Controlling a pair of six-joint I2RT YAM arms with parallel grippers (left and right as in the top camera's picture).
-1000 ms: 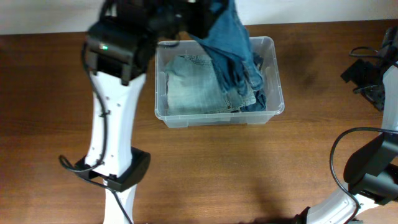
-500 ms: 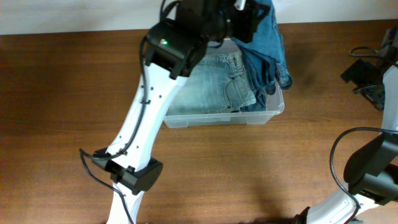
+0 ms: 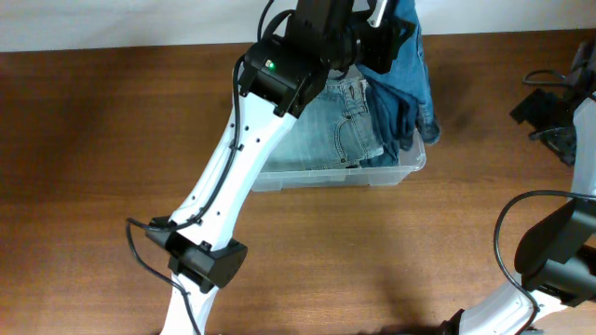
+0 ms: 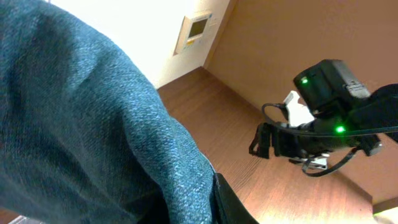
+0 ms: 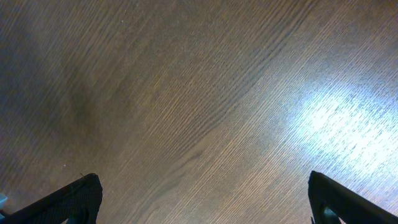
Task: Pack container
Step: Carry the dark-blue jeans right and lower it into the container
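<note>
Your left gripper (image 3: 377,23), pinched shut on the dark jeans (image 3: 410,84), hangs above the far-right corner of the container (image 3: 326,179), whose middle lies leftward.

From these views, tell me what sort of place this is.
Probably an indoor robot lab or workroom: two robot arms at a wooden table, the left gripper holding dark jeans over a clear container, and a plain white wall with a wall plate behind.

Soft light, glare on table (image 5: 336,118)
</note>
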